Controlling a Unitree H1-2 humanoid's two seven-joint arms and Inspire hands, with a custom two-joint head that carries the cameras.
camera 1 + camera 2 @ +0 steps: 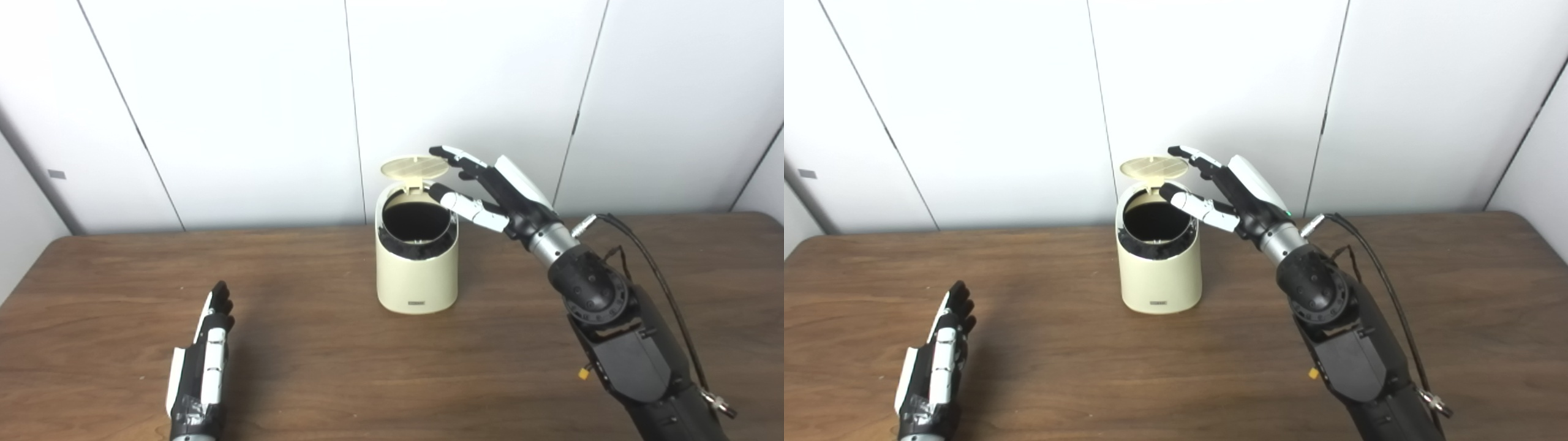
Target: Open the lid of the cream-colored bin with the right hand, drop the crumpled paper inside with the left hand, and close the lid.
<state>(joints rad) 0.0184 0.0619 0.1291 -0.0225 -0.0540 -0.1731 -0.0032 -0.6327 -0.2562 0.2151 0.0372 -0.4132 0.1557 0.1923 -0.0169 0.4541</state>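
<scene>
Lid (414,166) up on bin (418,269), worktop centre; my right hand (490,190) open at its 3 o'clock. Left hand (205,361) empty, fingers straight; paper not visible. Risk: careless push tips bin.

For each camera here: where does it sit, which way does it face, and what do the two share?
Left eye view: on the head, looking down and forward at the table; both arms enter from below.
Right eye view: beside it, set slightly right, same aim.
Shared: cream bin with lid raised, right hand at the lid, left hand low over the table.
</scene>
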